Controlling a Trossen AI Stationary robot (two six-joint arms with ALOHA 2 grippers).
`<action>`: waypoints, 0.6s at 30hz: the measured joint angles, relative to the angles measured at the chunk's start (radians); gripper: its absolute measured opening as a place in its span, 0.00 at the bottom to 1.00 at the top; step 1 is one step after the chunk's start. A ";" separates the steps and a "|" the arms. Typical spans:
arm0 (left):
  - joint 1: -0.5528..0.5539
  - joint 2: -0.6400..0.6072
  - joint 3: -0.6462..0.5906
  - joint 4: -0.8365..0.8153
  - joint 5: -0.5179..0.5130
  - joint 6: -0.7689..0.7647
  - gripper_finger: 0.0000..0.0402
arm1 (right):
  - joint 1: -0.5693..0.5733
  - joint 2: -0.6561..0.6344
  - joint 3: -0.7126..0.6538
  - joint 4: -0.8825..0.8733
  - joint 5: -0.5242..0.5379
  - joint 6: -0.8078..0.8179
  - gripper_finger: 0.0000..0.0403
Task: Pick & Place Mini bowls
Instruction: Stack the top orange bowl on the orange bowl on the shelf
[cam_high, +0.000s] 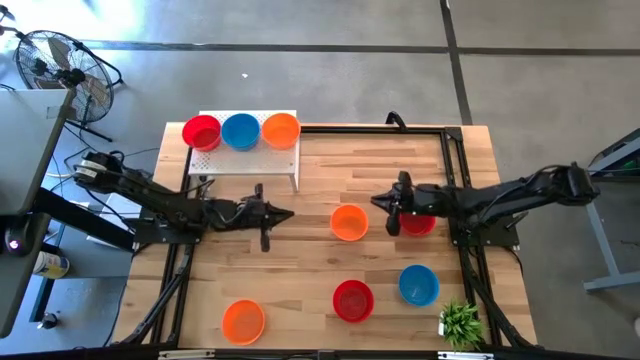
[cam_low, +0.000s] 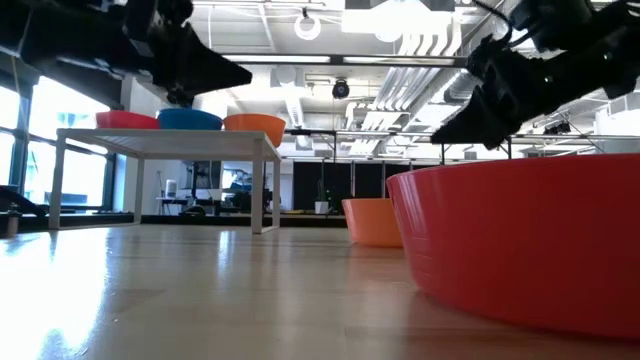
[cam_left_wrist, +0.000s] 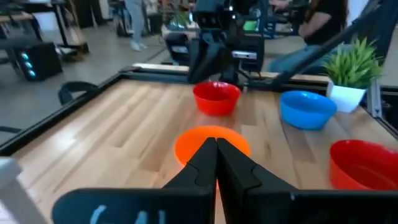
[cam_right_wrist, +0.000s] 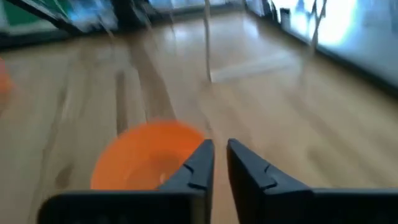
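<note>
Right gripper (cam_high: 378, 201) hovers mid-worktop, fingers nearly together with a thin gap, holding nothing; a glossy orange plastic mini bowl (cam_high: 349, 222) sits just beside its tip, a red mini bowl (cam_high: 418, 224) under the arm behind it. Left gripper (cam_high: 288, 214) hangs opposite, fingers pressed together and empty, pointing at the same orange bowl

Near edge of the wooden worktop (cam_high: 310, 275): an orange mini bowl (cam_high: 243, 320) toward the left corner, a red one (cam_high: 352, 300) about centre, a blue one (cam_high: 418, 284) to its right, a small green potted plant (cam_high: 460, 322) at the right corner

Far edge, left part: white perforated box-like stand (cam_high: 248, 160) carrying three bowls in a row, red (cam_high: 202, 132), blue (cam_high: 240, 131), orange (cam_high: 280, 129)

Eight bowls counted; five loose on the worktop

Risks, judged:
- fingers too narrow for a rim; descending like this would likely push or tip the bowl
- glossy wall may slip from a shallow pinch
- both grippers face one bowl; arms could clash if both advance
</note>
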 joint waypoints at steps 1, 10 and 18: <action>0.000 0.000 -0.018 0.029 -0.011 0.009 0.00 | 0.007 0.000 0.031 -0.092 0.009 0.060 0.12; 0.000 0.000 -0.052 0.078 -0.076 0.070 0.00 | 0.017 0.080 0.285 -0.588 -0.041 0.546 0.33; 0.000 0.000 -0.052 0.047 -0.059 0.061 0.00 | 0.017 0.309 0.390 -0.604 -0.110 0.582 0.34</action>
